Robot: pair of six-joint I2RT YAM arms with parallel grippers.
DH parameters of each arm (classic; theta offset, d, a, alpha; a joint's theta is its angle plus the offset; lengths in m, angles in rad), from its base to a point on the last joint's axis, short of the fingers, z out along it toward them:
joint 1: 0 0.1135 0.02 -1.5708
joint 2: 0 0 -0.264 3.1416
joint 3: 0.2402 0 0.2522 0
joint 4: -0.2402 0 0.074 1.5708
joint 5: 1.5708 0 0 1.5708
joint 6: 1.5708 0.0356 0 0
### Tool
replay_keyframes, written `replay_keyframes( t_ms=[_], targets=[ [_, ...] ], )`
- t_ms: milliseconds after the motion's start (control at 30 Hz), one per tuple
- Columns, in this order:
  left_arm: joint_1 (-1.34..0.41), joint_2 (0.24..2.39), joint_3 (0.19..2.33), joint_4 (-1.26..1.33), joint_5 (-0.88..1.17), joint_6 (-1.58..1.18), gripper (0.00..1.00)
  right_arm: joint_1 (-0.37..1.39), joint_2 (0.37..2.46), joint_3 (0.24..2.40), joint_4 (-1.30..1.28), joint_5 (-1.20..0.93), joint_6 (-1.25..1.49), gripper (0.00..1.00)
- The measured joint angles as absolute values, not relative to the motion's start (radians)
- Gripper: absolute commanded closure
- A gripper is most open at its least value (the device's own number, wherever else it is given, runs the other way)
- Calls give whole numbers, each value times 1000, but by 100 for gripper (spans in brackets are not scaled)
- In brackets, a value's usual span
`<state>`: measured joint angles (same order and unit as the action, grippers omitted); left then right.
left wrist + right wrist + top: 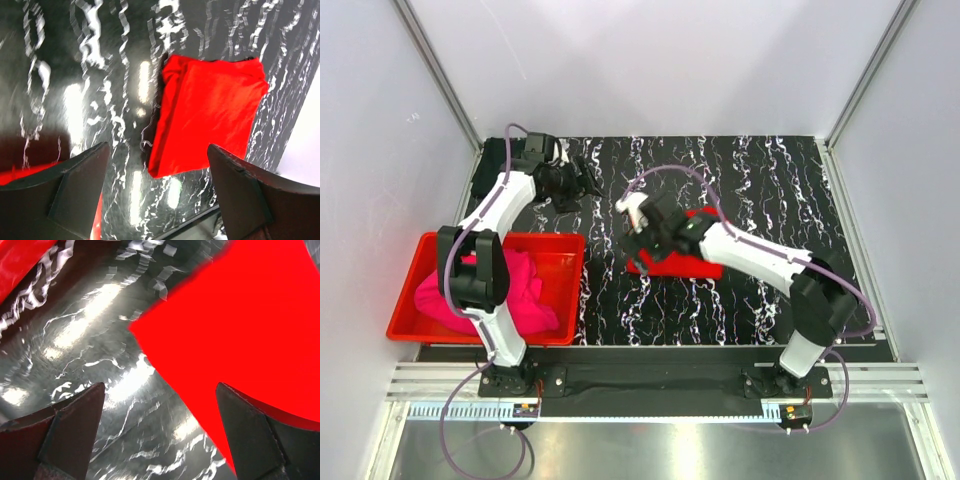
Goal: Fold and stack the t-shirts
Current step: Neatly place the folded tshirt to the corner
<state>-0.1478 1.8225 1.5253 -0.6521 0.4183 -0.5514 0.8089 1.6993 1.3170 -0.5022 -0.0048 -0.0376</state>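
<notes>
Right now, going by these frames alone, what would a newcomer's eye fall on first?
The bright red t-shirt, folded into a neat rectangle near the middle of the black marbled table. Next, the magenta pink t-shirt, heaped unfolded in the red bin at the table's near left edge.

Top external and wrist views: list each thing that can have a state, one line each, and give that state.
red t-shirt, folded, lying flat
red bin, upright, not empty
pink t-shirt, unfolded, bunched up in the red bin
left gripper, open, holding nothing
right gripper, open, holding nothing
</notes>
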Motion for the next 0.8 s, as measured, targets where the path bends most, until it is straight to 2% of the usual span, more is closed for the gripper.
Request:
replay_keyframes(
  t_ms=[167,300,433,600,800],
  targets=[
    [-129,1740,1398,-633,396,-601,19,953,1707,1206,-360,182,-245,4],
    [-73,1644,1280,-596,400,-628,21,994,1734,1135,-279,322,-331,15],
    [-20,1578,1229,-566,405,-656,22,1035,1758,1111,-221,412,-361,22],
    [-26,1542,1182,-513,430,-675,21,1084,1804,1110,-166,461,-363,29],
    [-29,1541,1164,-505,457,-682,21,1092,1822,1106,-142,463,-352,30]
  ],
)
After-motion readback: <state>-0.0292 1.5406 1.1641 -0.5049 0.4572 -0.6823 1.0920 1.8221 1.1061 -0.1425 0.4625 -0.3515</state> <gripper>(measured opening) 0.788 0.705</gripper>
